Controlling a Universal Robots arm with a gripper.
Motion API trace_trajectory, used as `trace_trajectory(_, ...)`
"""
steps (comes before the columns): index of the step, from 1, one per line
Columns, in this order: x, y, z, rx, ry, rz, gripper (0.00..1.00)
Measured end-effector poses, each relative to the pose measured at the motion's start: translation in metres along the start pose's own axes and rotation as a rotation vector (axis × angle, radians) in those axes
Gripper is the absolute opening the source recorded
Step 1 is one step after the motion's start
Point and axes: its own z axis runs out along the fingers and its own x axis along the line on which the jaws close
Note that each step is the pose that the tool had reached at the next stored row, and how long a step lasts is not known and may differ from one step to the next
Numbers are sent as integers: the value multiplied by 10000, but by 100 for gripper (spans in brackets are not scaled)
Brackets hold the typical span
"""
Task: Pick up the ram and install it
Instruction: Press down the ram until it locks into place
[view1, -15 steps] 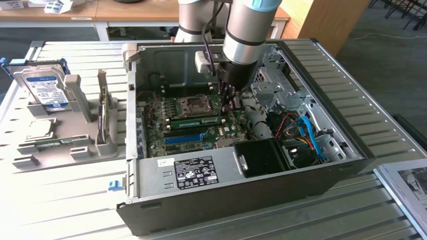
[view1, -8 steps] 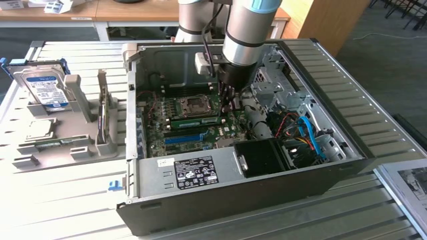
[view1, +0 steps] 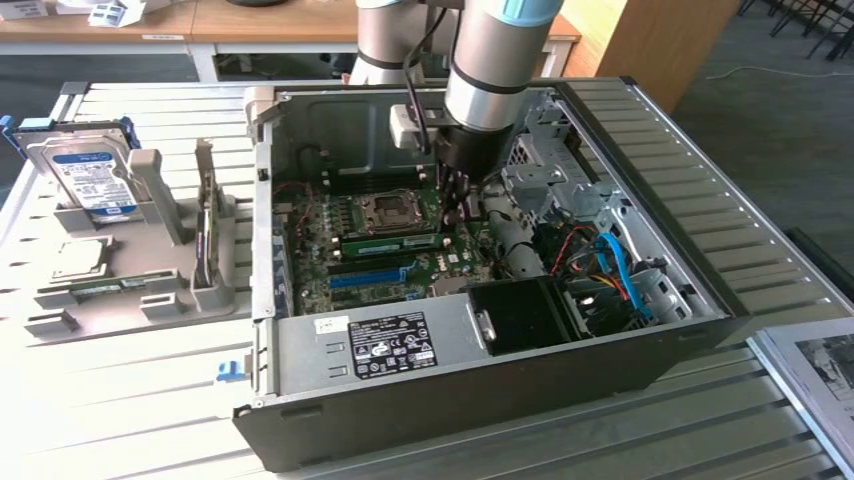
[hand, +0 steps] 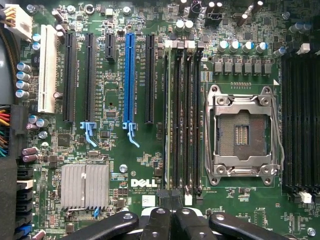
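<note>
Standing on edge in the bank of memory slots beside the CPU socket (view1: 392, 208), the ram (view1: 390, 241): a long, thin green stick with a row of dark chips. It runs across the motherboard between the socket and the blue slot (view1: 367, 277). Above the slots' end hangs the tool (hand: 172, 210), fingers narrow, pressed together, holding nothing.

The open computer case (view1: 694, 300) lies on its side on a pale slatted metal tabletop (view1: 120, 400). A grey holder (view1: 120, 290) at the exterior view's left carries a hard drive (view1: 91, 178). Wooden desks (view1: 267, 20) and dark floor (view1: 761, 110) lie behind.

The arm (view1: 487, 60) hides part of the board. Which slot holds the ram is hard to tell. A printed sheet (view1: 814, 380) is cut off at the frame edge.
</note>
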Motion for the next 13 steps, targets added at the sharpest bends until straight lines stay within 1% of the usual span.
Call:
trace_trajectory(8,-1,0,10,0,0,1,10)
trace_trajectory(13,0,-2,35,-1,2,0,10)
